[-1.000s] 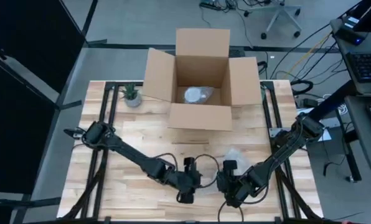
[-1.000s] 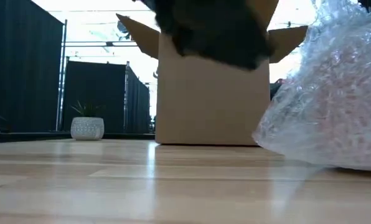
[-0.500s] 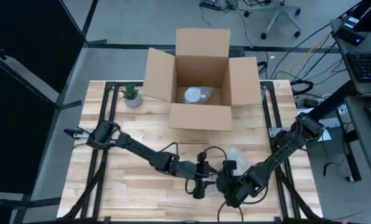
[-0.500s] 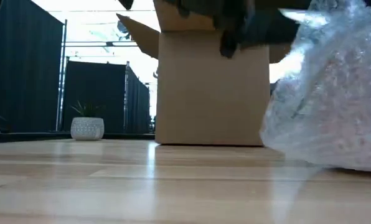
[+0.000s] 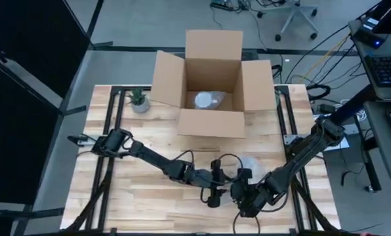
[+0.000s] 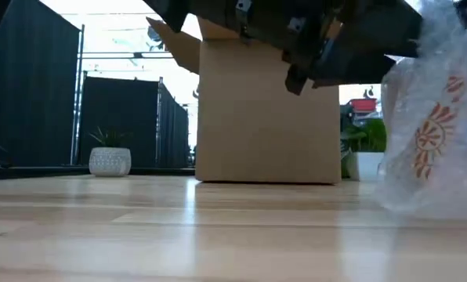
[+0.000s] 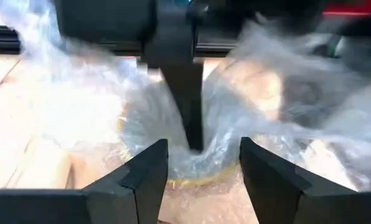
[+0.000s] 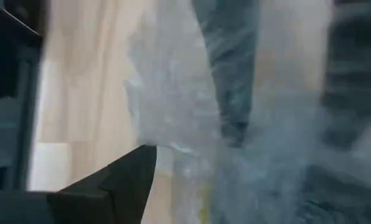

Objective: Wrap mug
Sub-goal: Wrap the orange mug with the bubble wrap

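My left gripper [image 5: 213, 196] has moved rightward along the table's near edge, closing in on my right gripper [image 5: 243, 196] and the bubble-wrapped mug [image 6: 437, 141]. In the low view the bundle has shifted right, exposing its orange print; a white planter [image 6: 367, 164] beside the box is now uncovered

bubble wrap [image 8: 173, 118], dark pincer finger [image 8: 111, 183], wooden tabletop [image 8: 79, 81]

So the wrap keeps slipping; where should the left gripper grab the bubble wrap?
Probably the loose fold of bubble wrap bunched over the mug's rim, straight ahead of the open left gripper. The thin crumpled film there suits a pinch.
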Action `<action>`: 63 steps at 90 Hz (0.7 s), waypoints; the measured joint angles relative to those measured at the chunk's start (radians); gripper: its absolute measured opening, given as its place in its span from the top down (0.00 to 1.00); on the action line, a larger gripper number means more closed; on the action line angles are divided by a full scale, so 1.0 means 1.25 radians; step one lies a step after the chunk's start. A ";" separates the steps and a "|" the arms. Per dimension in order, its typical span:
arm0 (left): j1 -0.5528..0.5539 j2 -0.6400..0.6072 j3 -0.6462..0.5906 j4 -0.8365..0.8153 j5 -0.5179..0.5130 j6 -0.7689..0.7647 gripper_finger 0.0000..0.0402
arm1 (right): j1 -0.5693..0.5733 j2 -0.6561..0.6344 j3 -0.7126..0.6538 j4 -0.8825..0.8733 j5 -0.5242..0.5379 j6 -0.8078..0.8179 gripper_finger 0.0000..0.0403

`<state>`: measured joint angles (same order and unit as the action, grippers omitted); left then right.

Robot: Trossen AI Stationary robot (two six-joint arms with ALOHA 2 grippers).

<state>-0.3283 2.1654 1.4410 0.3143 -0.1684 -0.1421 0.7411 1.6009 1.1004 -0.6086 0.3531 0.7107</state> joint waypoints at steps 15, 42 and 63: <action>0.002 0.001 -0.001 0.000 0.008 0.020 0.55 | 0.002 -0.077 0.000 -0.056 -0.001 0.018 0.36; 0.001 0.002 -0.002 0.008 0.018 0.016 0.55 | 0.002 -0.163 0.000 -0.101 -0.016 0.030 0.36; 0.001 0.002 -0.002 0.011 0.021 0.016 0.55 | 0.017 -0.110 0.002 -0.005 -0.009 0.002 0.36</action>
<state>-0.3267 2.1681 1.4380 0.3283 -0.1417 -0.1226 0.7628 1.4632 1.1027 -0.6155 0.3415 0.7131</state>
